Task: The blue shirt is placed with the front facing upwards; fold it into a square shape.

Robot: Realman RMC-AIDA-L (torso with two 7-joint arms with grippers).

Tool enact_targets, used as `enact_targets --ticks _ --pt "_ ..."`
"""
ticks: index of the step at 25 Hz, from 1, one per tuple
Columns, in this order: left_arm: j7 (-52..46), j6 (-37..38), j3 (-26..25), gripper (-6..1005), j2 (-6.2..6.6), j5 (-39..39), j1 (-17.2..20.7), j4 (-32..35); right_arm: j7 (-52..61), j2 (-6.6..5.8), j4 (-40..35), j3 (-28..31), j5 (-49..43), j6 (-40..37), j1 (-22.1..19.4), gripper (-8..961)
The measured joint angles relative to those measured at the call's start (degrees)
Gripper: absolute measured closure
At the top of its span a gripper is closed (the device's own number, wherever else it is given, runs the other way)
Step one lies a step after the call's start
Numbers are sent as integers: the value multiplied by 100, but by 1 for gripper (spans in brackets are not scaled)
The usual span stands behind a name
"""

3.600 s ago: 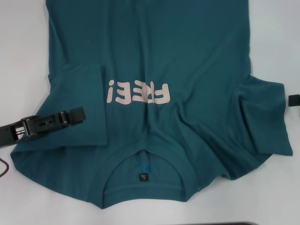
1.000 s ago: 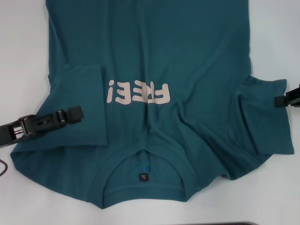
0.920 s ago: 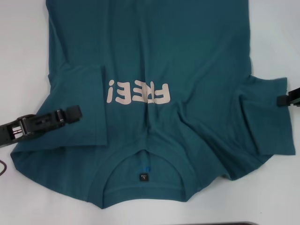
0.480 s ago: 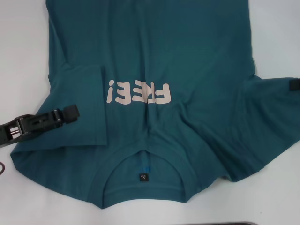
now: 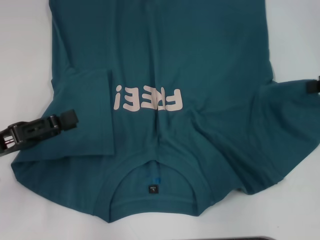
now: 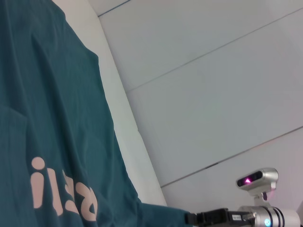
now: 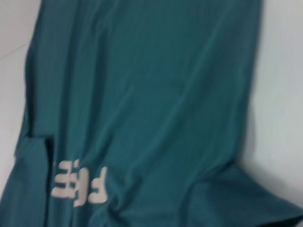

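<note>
The blue shirt (image 5: 200,55) lies front-up on the white table (image 5: 22,45), collar (image 5: 152,192) nearest me, its left sleeve (image 5: 82,112) folded inward. My left gripper (image 5: 67,121) hovers over that sleeve; my right gripper (image 5: 313,86) meets the right sleeve's edge. Whether the left set of jaws is parted or closed, I cannot tell; the right is closed.

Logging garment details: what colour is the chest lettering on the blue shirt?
Pale pink lettering on the dark teal-blue cotton shirt, clearest in the head view.
</note>
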Motion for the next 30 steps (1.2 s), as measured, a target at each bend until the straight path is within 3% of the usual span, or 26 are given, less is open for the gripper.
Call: enact_targets --ticks 6,14,23,30 --pt "-50 -39 -106 371 49 -2 5 8 -49 183 23 -101 8 -261 195 940" --pt "-110 -64 -109 372 71 -214 49 -2 -64 329 46 -420 11 -293 550 938" --pt "-168 -142 -108 371 123 -428 104 23 -46 434 334 -542 247 -50 891 932" --pt "-213 -176 -109 371 126 -566 167 26 72 493 639 -782 256 447 927 928"
